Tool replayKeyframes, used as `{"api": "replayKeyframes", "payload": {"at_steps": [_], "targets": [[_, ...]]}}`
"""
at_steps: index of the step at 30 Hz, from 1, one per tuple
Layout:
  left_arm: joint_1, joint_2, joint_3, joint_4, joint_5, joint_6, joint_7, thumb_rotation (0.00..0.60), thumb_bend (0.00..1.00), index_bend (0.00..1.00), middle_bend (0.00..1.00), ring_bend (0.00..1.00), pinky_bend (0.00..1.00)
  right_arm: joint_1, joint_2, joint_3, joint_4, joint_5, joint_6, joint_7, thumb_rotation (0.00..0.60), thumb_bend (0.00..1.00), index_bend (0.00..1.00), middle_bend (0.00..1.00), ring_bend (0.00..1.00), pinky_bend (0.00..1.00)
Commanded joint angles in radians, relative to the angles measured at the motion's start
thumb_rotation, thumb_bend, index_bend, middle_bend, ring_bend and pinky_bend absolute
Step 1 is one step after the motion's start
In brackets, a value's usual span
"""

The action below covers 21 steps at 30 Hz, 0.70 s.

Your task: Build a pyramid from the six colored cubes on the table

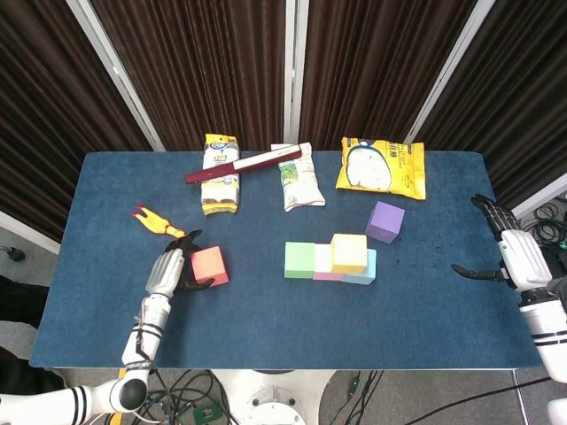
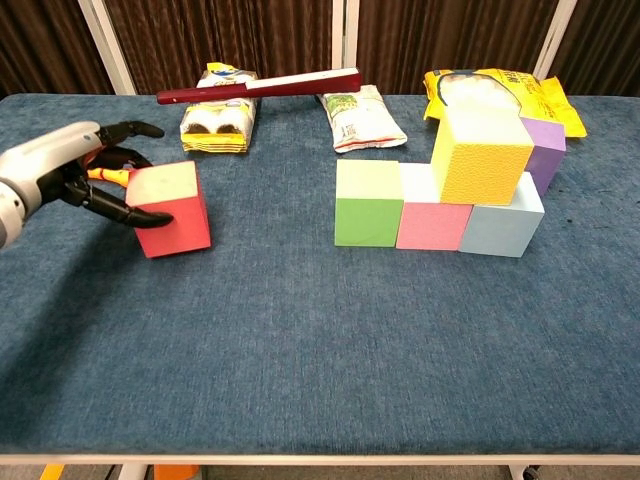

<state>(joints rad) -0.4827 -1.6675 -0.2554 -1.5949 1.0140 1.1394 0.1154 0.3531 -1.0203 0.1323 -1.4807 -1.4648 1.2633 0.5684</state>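
Note:
A red cube (image 1: 210, 265) (image 2: 170, 210) stands on the blue table at the left. My left hand (image 1: 168, 270) (image 2: 60, 165) brackets its left side: the thumb touches the front face and the other fingers reach past the back, apart from the cube. At the middle, a green cube (image 1: 299, 259) (image 2: 368, 203), a pink cube (image 1: 322, 266) (image 2: 432, 215) and a light blue cube (image 1: 365, 270) (image 2: 503, 225) form a row. A yellow cube (image 1: 349, 252) (image 2: 482, 152) sits on top. A purple cube (image 1: 385, 221) (image 2: 545, 150) stands behind. My right hand (image 1: 509, 257) hangs spread at the table's right edge.
A rubber chicken (image 1: 158, 223) (image 2: 105, 175) lies just behind my left hand. At the back lie two snack packs (image 1: 221, 173) (image 1: 297, 174), a yellow bag (image 1: 381, 166) and a dark red stick (image 1: 244, 166) (image 2: 258, 86) resting across the packs.

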Motion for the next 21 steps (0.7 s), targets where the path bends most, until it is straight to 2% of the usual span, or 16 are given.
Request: {"api": "replayKeyframes", "payload": {"at_steps": [1, 6, 11, 17, 21], "targets": [[-0.004, 0.026, -0.009, -0.030, 0.028, 0.013, 0.004, 0.600, 0.25, 0.11, 0.48, 0.09, 0.09, -0.003, 0.009, 0.006, -0.005, 0.002, 0.005, 0.005, 0.600, 0.00, 0.00, 0.02, 0.00, 0.00], [-0.018, 0.111, -0.033, -0.148, 0.052, 0.000, 0.012, 0.600, 0.25, 0.11, 0.50, 0.09, 0.09, -0.005, 0.032, 0.020, -0.030, 0.002, 0.019, 0.009, 0.600, 0.00, 0.00, 0.03, 0.00, 0.00], [-0.066, 0.178, -0.058, -0.232, 0.060, -0.059, 0.035, 0.600, 0.25, 0.11, 0.50, 0.09, 0.10, 0.004, 0.053, 0.033, -0.070, 0.009, 0.010, -0.012, 0.600, 0.00, 0.00, 0.03, 0.00, 0.00], [-0.188, 0.136, -0.125, -0.212, -0.069, -0.144, 0.085, 0.600, 0.25, 0.11, 0.50, 0.09, 0.10, -0.001, 0.061, 0.047, -0.118, 0.022, 0.023, -0.046, 0.600, 0.00, 0.00, 0.03, 0.00, 0.00], [-0.260, 0.086, -0.171, -0.185, -0.153, -0.121, 0.144, 0.600, 0.25, 0.10, 0.50, 0.10, 0.10, -0.007, 0.077, 0.051, -0.140, 0.017, 0.035, -0.053, 0.600, 0.00, 0.00, 0.03, 0.00, 0.00]]}}
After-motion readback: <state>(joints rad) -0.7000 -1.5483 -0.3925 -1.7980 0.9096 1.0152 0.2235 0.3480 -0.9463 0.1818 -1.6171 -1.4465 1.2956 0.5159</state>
